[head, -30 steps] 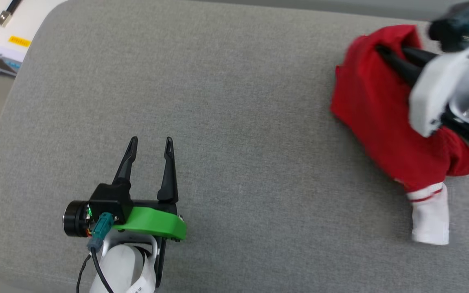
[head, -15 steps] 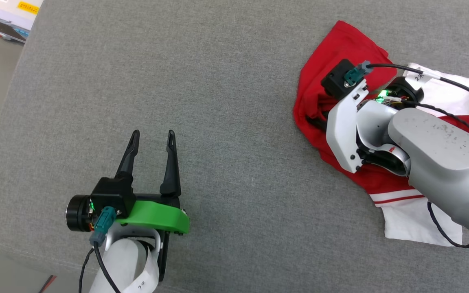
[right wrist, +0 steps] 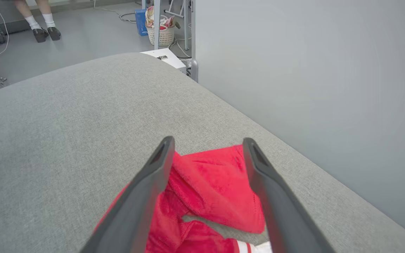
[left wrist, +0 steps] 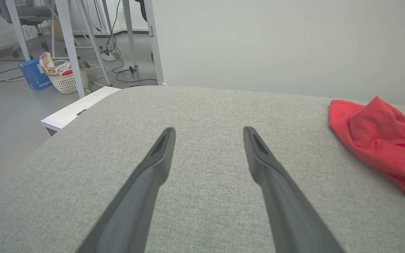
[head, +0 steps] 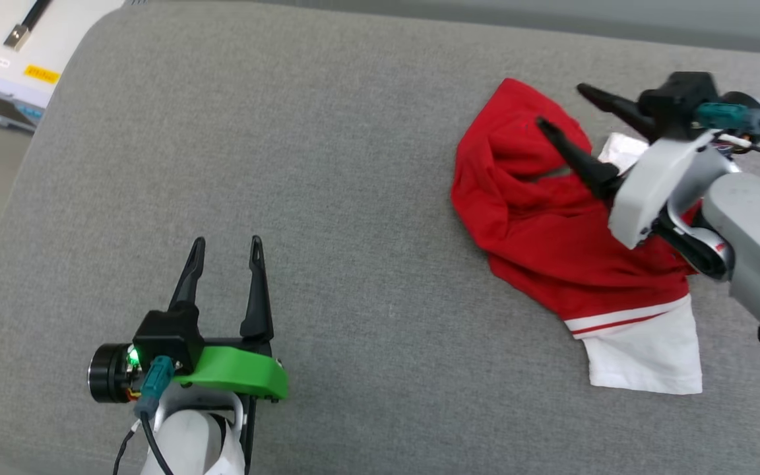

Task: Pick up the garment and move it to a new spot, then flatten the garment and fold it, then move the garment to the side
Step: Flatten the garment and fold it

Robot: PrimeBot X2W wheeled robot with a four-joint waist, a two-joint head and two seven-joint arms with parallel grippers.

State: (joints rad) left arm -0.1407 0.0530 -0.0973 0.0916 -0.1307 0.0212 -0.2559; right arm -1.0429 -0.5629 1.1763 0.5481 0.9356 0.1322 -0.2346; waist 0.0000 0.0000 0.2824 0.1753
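The garment [head: 551, 231] lies crumpled on the right part of the grey cushion [head: 353, 165], red with a white sleeve [head: 647, 353] and striped trim at its near end. My right gripper [head: 561, 105] hovers over its far end, open, with nothing between the fingers. The right wrist view has those open fingers [right wrist: 207, 140] spread above the red cloth [right wrist: 209, 189]. My left gripper [head: 227, 242] is open over bare cushion at the lower left, well apart from the garment. In the left wrist view the open left gripper [left wrist: 207, 131] points across the cushion, with the garment [left wrist: 381, 151] at the right edge.
A white box [head: 4, 59] stands off the cushion's far left corner. A grey wall [right wrist: 311, 70] runs close behind the cushion's far edge. Beyond, on the floor, are table legs, a basket [left wrist: 67, 79] and a person's feet [right wrist: 44, 31].
My right gripper has opened and let go of the garment, which now lies on the cushion. The head camera shifted. The left arm stayed put.
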